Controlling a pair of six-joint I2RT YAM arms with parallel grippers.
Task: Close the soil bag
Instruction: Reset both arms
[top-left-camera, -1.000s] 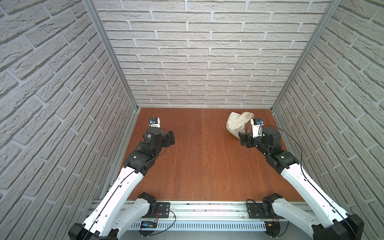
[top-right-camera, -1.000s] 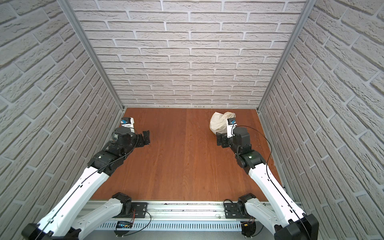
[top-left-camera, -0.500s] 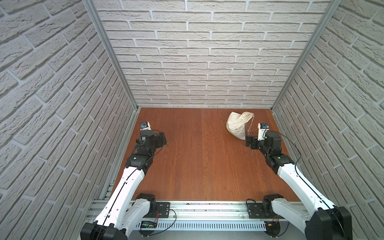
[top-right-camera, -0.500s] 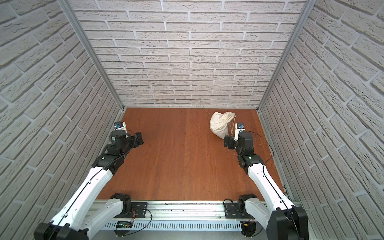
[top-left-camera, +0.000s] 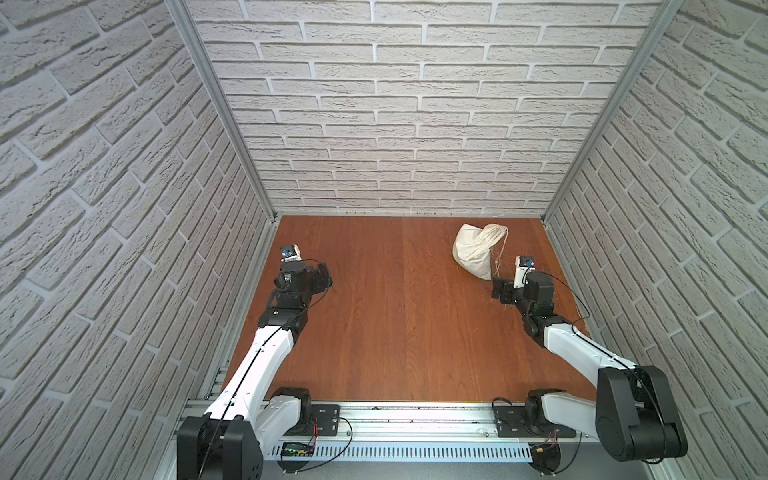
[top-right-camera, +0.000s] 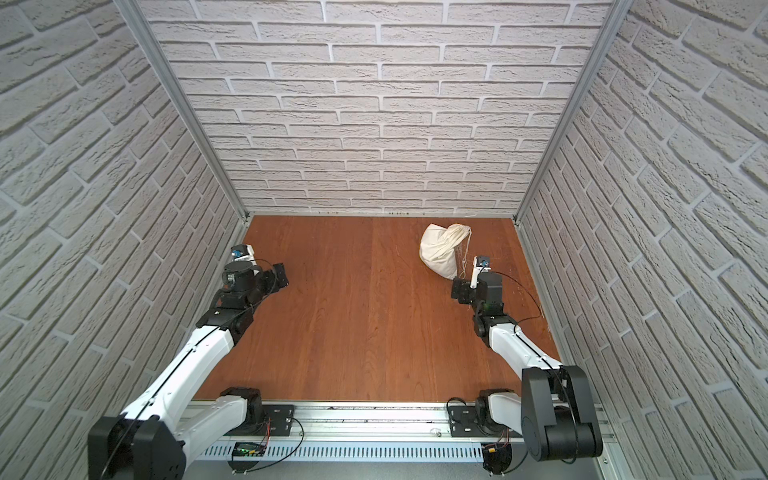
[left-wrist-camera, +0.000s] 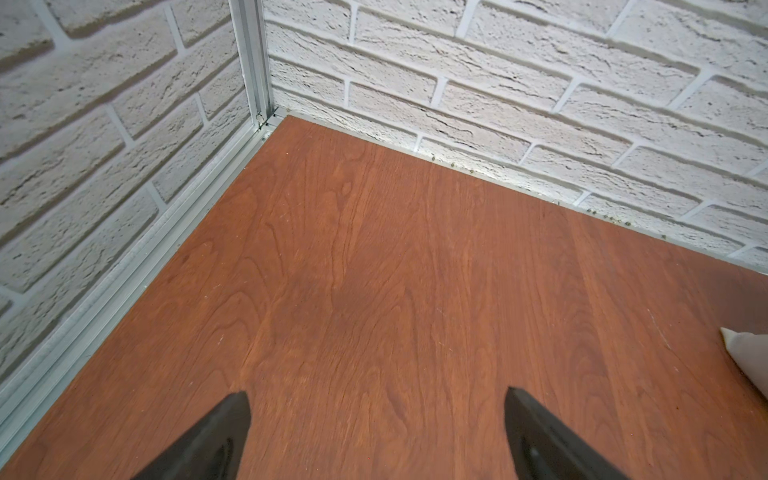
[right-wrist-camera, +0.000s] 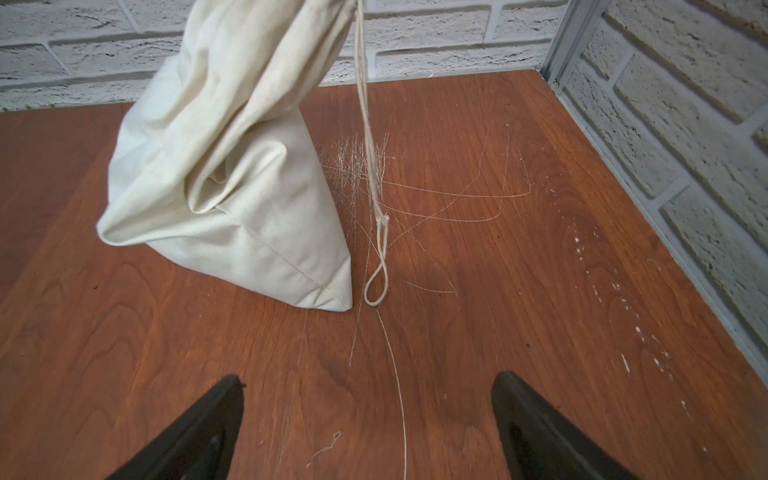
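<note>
— Starting wide: what sits on the reddish-brown wooden tabletop (top-left-camera: 395, 324)?

— Only the small cream cloth soil bag (top-left-camera: 473, 253). It is slumped on its base just ahead of the right gripper (top-left-camera: 500, 289) and slightly to that gripper's inner side. The left gripper (top-left-camera: 322, 278) is well apart from it, with bare wood between them.

— Is either gripper gripping anything?

— No. In each wrist view the black jaws are spread wide over bare wood with nothing between them. Both are released.

— So how far along is the closing?

— Done or nearly so, I judge. In both top views the bag's gathered neck (top-right-camera: 459, 229) looks puckered tight, and no dark opening shows. The thin pale drawstring cord (right-wrist-camera: 376, 249) hangs slack from that neck. Its knotted loop lies on the wood straight ahead of the right gripper, beside the bag's bottom corner, and nothing touches it.

— What is left?

— Perhaps one firmer pull. I cannot tell whether the mouth gapes on its hidden side. Fine loose fibres (right-wrist-camera: 436, 199) lie scattered around the loop.
</note>
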